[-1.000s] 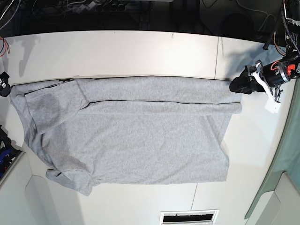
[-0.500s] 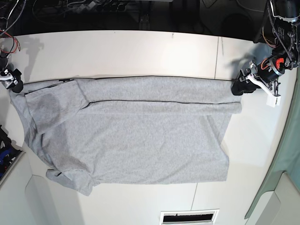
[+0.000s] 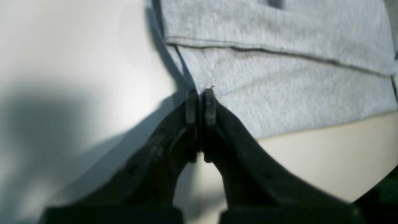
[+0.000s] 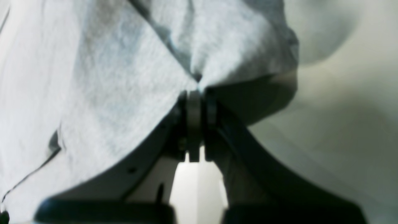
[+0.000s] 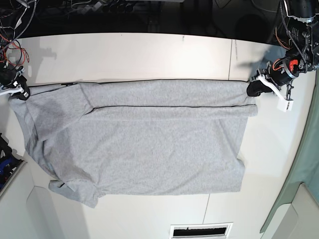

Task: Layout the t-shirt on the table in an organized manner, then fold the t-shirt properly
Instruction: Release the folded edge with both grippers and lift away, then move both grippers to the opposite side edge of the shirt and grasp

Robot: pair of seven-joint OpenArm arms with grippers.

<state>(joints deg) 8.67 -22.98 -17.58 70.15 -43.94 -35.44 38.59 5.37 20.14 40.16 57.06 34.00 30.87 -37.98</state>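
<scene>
Base view: t-shirt (image 5: 139, 149) lies long across the surface (image 5: 149, 55); left claw (image 5: 252, 89) and right claw (image 5: 22, 92) pinch opposite far-edge corners, body lying nearward.

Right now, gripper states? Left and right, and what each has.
Left gripper: closed, pinching the t-shirt at its far corner edge.
Right gripper: closed, gripping a bunched corner of the t-shirt.
</scene>
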